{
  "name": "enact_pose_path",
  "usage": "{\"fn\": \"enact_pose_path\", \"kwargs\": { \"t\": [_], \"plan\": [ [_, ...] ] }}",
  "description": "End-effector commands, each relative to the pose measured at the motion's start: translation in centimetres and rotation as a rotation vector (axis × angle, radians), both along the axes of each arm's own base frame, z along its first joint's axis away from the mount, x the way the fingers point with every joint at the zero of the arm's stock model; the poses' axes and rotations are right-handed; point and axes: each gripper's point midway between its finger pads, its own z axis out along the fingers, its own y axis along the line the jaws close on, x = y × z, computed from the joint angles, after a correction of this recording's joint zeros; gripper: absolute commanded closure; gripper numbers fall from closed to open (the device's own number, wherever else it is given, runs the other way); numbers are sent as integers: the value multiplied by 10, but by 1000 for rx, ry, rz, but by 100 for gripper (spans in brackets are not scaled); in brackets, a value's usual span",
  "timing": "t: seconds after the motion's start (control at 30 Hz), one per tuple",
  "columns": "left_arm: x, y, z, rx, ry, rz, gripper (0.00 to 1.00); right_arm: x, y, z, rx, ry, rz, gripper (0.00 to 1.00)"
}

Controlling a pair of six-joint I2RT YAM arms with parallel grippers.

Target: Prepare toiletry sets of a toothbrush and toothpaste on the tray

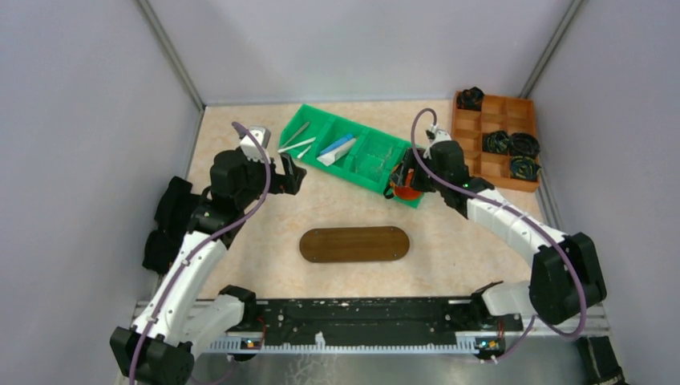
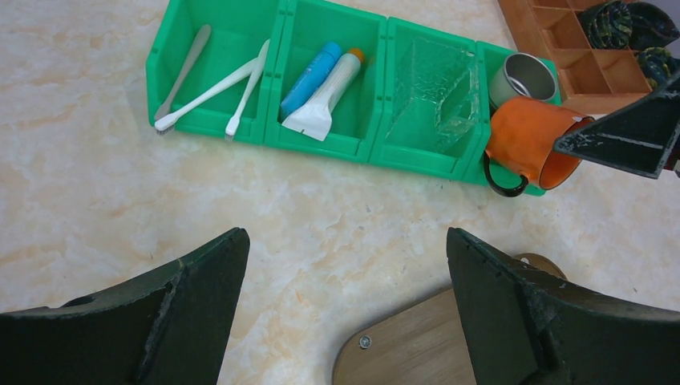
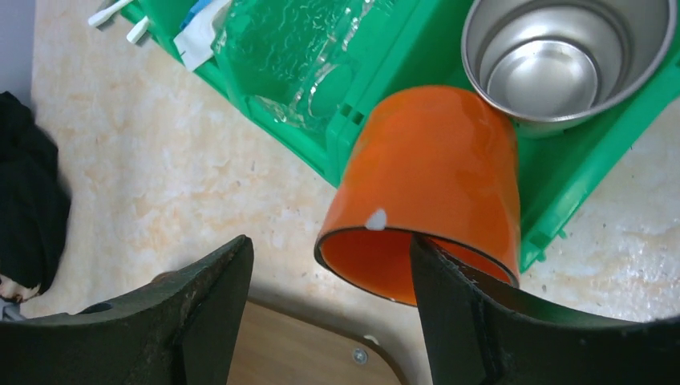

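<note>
Left tool [image 2: 345, 237] fills the near foreground, spread fully wide and empty above the worktop [image 2: 96, 200], with one end of the tray [image 2: 409, 345] at its 5 o'clock. Right tool [image 3: 330, 245] stands partway apart, straddling the lip of a tipped orange mug [image 3: 433, 168], one finger across its mouth; no firm clamp shows. By my judgement, nothing is done yet. The tray lies bare, while the toothbrushes [image 2: 210, 92], blue tube [image 2: 313, 76] and white tube [image 2: 325, 100] sit in the green bin [image 2: 278, 96] at the tray's 12 o'clock. Every set is left to carry over. No brand or lettering is readable.
</note>
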Motion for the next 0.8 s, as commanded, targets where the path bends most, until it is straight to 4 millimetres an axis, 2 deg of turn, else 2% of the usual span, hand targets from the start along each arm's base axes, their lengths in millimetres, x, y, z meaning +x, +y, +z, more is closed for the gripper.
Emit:
{"fn": "enact_pose_path", "kwargs": {
  "t": [0.0, 0.13, 0.27, 0.47, 0.63, 0.7, 0.77],
  "plan": [
    [-3, -1, 12, -25, -15, -12, 1, 33, 15, 38, 23, -122, -38, 29],
    [-3, -4, 9, -33, -7, -24, 1, 46, 21, 39, 11, -123, -51, 33],
    [-3, -5, 8, -35, -3, -26, 1, 55, 22, 32, -33, -101, -84, 35],
    [-5, -4, 10, -33, -8, -24, 1, 52, 20, 13, -84, -48, -104, 38],
    [-4, -6, 9, -38, -4, -32, 1, 45, 13, -1, -149, -3, -127, 45],
    [-4, -6, 7, -38, 0, -33, 1, 41, 8, -6, -184, 17, -145, 50],
    [-3, -6, 7, -40, 1, -34, 1, 39, 3, -11, -211, 27, -160, 63]
  ]
}}
